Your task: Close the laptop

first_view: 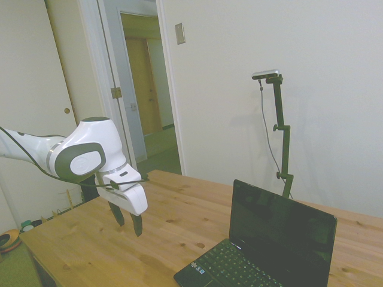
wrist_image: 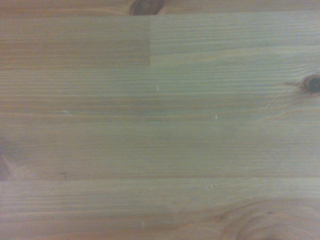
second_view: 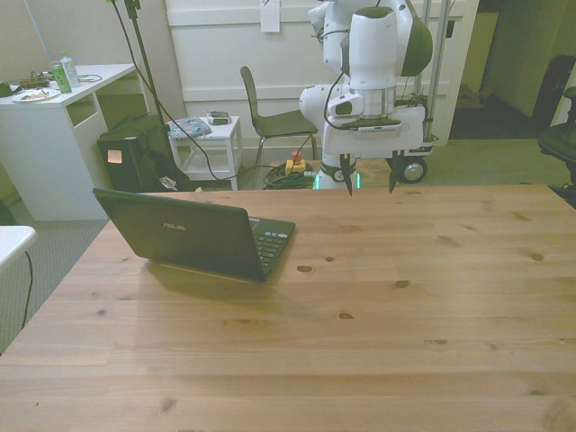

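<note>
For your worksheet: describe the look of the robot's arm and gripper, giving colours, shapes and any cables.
The arm is glossy white with rounded, bulbous joints and dark grey bands and oval patches at the joints. A thin black cable loops along it to the wrist. The gripper has a white boxy body and two short dark fingers.

The wooden surface point(second_view: 378, 315) is pale pine with dark knots; the wrist view shows only its grain point(wrist_image: 160, 130). In the front view, beyond its far edge, a dark chair point(second_view: 270, 112) stands beside a small white side table point(second_view: 205, 135) with a few small things on top. At the front view's left, a white desk point(second_view: 49, 135) carries a green can point(second_view: 58, 74) and a plate point(second_view: 36, 94). In the side view, an open doorway point(first_view: 146, 89) shows a wooden door point(first_view: 142, 81) beyond, and a wall plate point(first_view: 179, 33) is just beside the frame.
</note>
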You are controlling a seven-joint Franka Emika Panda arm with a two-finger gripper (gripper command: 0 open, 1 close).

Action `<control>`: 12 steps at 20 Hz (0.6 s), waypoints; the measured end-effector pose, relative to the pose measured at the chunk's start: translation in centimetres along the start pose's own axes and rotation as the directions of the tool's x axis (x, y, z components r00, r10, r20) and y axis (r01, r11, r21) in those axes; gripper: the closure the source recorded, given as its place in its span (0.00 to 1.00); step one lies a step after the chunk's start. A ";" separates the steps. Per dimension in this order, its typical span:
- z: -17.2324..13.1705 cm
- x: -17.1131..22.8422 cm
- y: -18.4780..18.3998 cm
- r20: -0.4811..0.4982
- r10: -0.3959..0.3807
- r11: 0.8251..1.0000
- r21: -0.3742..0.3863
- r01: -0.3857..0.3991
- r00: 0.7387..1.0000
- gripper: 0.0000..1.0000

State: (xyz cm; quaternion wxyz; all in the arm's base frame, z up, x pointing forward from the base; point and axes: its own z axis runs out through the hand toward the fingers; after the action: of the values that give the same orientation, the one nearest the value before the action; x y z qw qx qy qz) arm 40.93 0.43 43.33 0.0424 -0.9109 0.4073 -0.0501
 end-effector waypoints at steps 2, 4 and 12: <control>0.1 0.1 0.0 -0.007 -0.013 1.000 -0.007 0.013 1.000 0.00; -0.5 0.7 -0.2 -0.048 0.004 0.999 0.034 -0.002 0.999 0.00; -6.2 6.3 1.7 -0.117 0.141 0.981 0.151 -0.123 0.983 0.00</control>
State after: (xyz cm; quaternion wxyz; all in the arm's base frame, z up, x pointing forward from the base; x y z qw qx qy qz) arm 43.13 -5.63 49.67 0.0849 -0.8714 0.4642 -0.1342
